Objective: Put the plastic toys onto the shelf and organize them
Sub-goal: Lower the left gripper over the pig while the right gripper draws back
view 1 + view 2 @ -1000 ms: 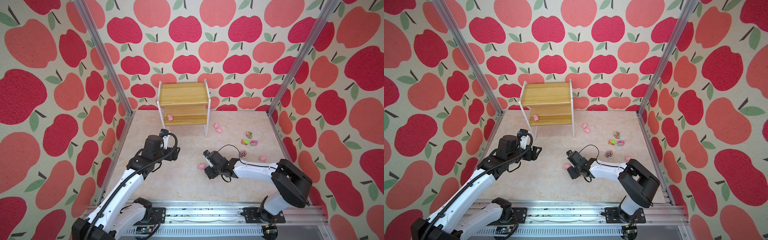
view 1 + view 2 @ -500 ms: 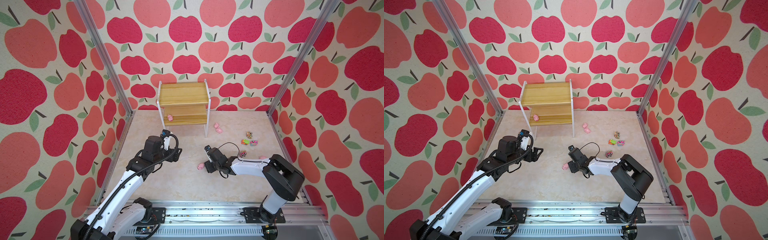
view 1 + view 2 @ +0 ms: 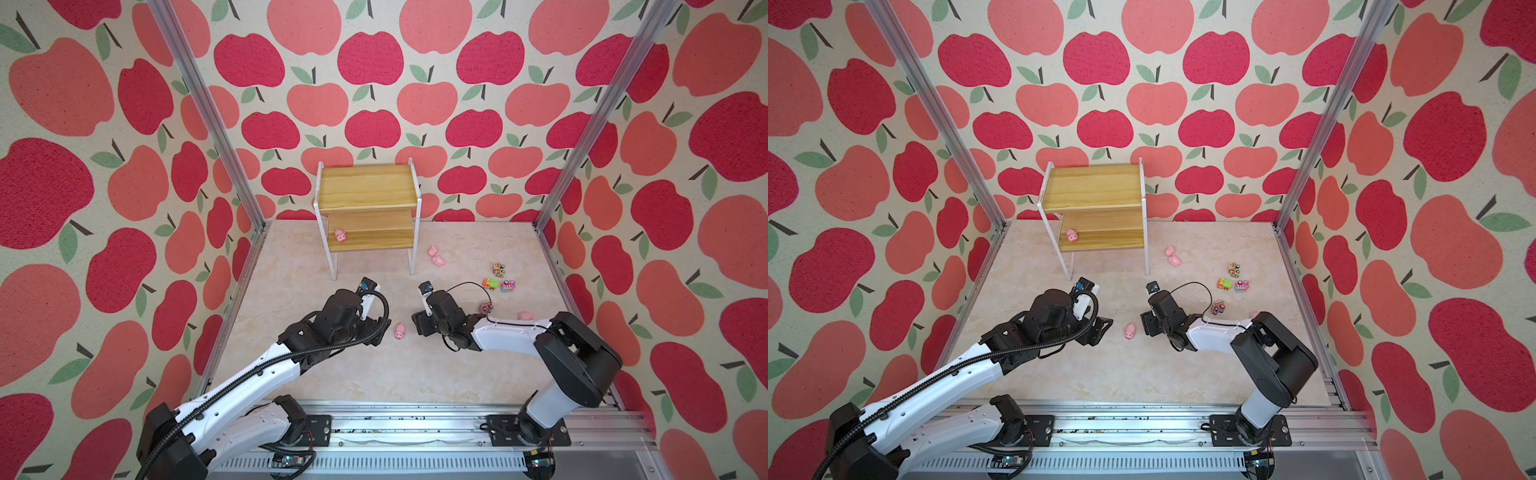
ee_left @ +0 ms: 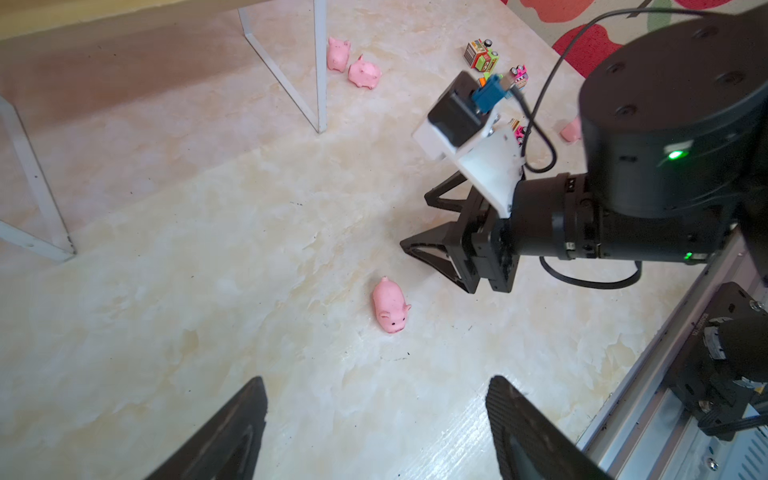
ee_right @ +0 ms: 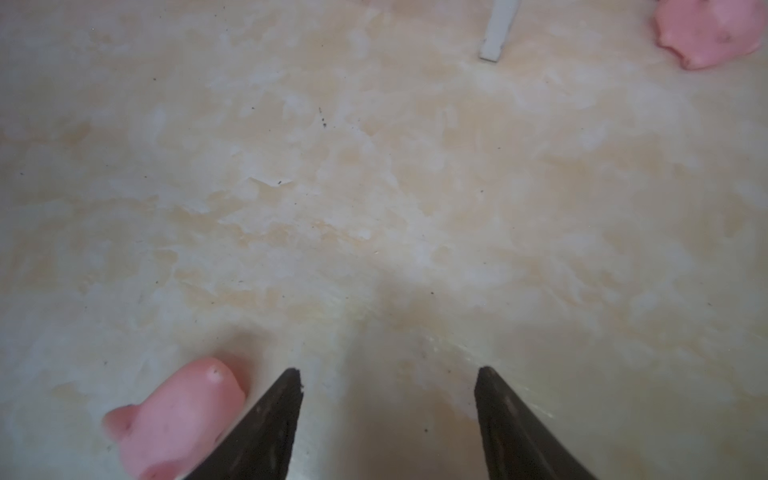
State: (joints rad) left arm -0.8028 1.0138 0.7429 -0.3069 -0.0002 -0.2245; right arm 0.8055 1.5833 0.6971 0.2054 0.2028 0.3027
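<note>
Your left pincer (image 4: 376, 382) stands wide and empty, well in front of the shelf (image 3: 368, 187). Your right pincer (image 5: 387, 370) faces it, fingers likewise parted with nothing between them. The shelf, two wooden boards on thin white legs, stands at the back wall.

Four trucks sit on the floor to the front right of the shelf. The orange truck (image 3: 498, 269) is nearest it, with the yellow-green truck (image 3: 490, 284) and the pink truck (image 3: 508, 285) side by side beyond. The second pink truck (image 3: 485, 308) sits by your right arm's cable.

The first pig (image 3: 340, 236) sits at the left end of the shelf's lower board. The second pig (image 3: 433, 250) and third pig (image 3: 438, 261) huddle just beside the shelf's right front leg. The fourth pig (image 3: 400, 331) lies between your pincers, just outside a right finger. The fifth pig (image 3: 525, 316) lies farthest from the shelf.
</note>
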